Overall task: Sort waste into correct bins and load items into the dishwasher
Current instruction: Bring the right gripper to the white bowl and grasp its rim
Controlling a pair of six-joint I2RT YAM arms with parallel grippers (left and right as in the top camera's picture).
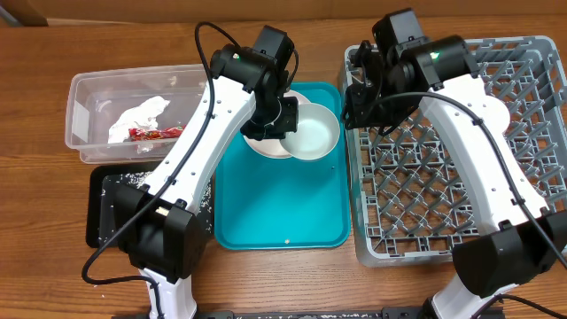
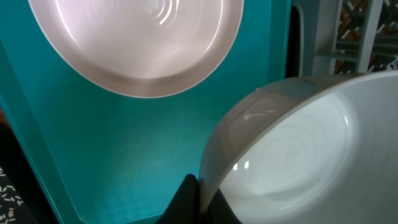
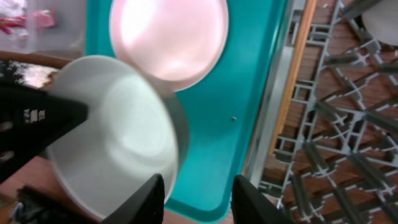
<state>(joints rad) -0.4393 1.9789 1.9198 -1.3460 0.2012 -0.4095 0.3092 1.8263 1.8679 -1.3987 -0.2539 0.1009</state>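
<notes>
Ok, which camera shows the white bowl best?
Overhead: the white bowl shows nearly whole and sharp over the teal tray. Left wrist crops it, rim in the left pincer. Right wrist shows it large but blurred, partly behind that pincer.
</notes>
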